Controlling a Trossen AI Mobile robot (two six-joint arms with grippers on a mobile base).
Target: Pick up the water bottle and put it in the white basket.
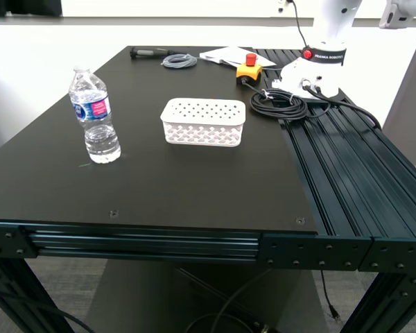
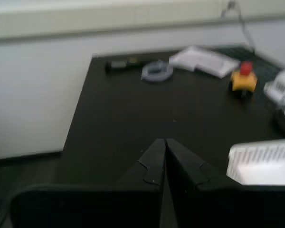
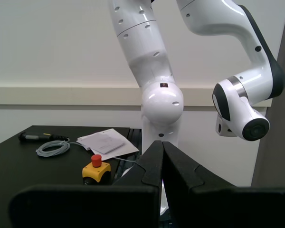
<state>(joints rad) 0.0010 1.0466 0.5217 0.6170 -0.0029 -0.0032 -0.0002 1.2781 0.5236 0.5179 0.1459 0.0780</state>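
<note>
1. My first gripper [image 2: 165, 142] has its jaws pressed together, empty, held above the black table [image 1: 194, 180]; it does not show in the exterior view.
2. My second gripper [image 3: 162, 145] is likewise closed with nothing in it, facing the white robot arm [image 3: 156, 71].
3. The water bottle [image 1: 94, 116] stands upright, capped, toward the exterior view's left.
4. The white basket [image 1: 204, 121] sits well apart from it, mid-table, empty.
5. Behind the basket: coiled black cable [image 1: 279, 104], yellow stop button [image 1: 249, 69], papers [image 1: 225, 55], grey cable coil [image 1: 179, 61]. Nothing lies between bottle and basket.
</note>
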